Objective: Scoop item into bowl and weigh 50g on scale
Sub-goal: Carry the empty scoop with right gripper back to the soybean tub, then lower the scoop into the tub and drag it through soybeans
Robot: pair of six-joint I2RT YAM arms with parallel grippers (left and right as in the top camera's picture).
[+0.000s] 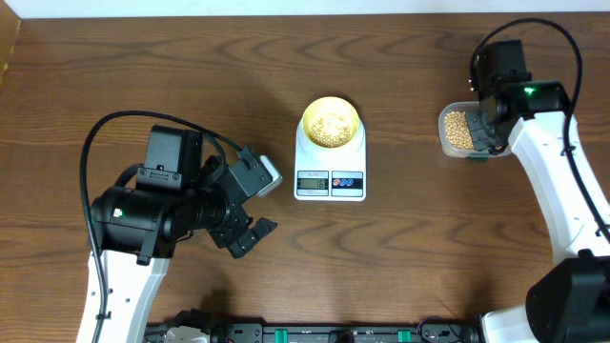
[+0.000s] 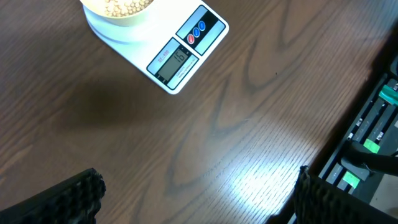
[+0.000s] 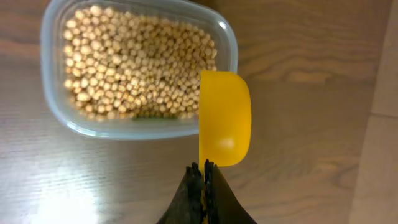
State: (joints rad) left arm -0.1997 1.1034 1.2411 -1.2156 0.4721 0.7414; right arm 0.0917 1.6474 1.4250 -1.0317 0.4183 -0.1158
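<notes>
Now, right claw [image 3: 204, 171] pinches a yellow scoop [image 3: 225, 118] at the edge of the tub [image 3: 93, 132] of beans [image 3: 137, 62], upper right overhead.
Your left claw [image 2: 196, 199] hangs spread, lower left. The bowl [image 1: 331, 121], already holding some beans, sits on the scale [image 1: 330, 164], top centre. Dip shallow, lift level, take little.
</notes>
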